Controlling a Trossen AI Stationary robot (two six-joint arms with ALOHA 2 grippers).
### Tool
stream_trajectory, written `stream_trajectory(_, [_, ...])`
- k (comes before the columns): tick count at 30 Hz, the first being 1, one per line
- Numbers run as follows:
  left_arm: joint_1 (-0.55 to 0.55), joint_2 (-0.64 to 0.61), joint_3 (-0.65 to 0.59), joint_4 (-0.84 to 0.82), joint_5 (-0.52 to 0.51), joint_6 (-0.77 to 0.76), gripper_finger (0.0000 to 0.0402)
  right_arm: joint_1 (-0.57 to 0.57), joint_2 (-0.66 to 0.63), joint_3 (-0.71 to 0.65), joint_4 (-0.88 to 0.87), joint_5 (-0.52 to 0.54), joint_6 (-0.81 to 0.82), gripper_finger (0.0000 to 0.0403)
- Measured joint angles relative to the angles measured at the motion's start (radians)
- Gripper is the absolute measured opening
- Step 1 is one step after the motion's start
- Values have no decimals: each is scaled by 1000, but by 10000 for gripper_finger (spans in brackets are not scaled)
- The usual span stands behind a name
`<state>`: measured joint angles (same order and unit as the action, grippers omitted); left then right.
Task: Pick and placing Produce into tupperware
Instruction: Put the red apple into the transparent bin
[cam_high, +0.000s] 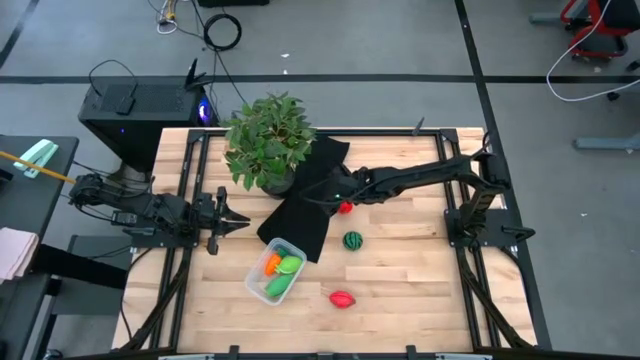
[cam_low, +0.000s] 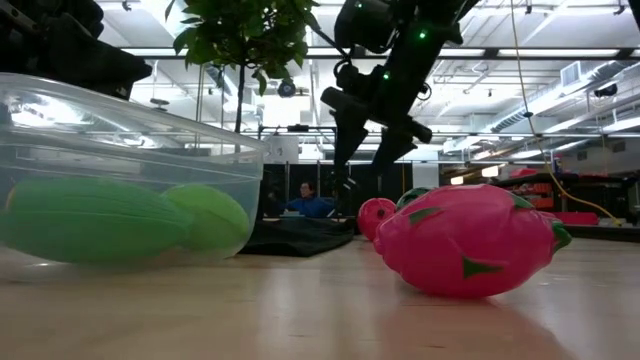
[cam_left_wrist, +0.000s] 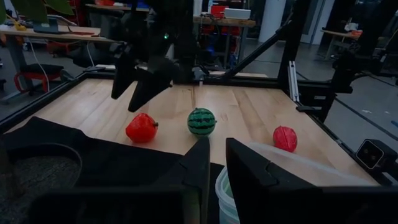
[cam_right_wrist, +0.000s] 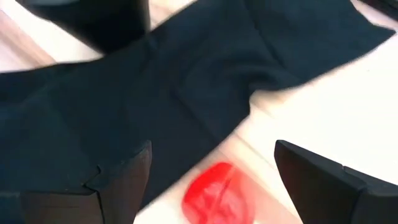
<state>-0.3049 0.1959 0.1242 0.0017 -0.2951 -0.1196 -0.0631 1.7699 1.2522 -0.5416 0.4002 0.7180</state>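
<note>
The clear tupperware sits on the wood near the table's near edge. It holds the orange carrot, a light green piece and a long green one. A red toy lies at the edge of the black cloth. The dark green striped one and a second red one lie on bare wood. My right gripper hangs open just above the first red toy, a finger to either side, touching nothing. My left gripper waits slightly open near the left edge.
A leafy potted plant stands on the far end of the black cloth, just left of my right gripper. The low view shows the tupperware wall and the near red toy up close. Bare wood spreads right of the toys.
</note>
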Motion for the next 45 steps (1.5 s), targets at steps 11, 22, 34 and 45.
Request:
stream_trajectory(11, [0,0,0,-2,0,1,56,0,36,0,-99,-74,57,385])
stream_trajectory(22, [0,0,0,-2,0,0,56,30,33,0,-109,-88,147,389])
stream_trajectory(34, [0,0,0,-1,0,-1,61,26,63,-5,-127,-88,157,380])
stream_trajectory(45, [0,0,0,-1,0,-1,53,26,140,-5,-110,-133,176,378])
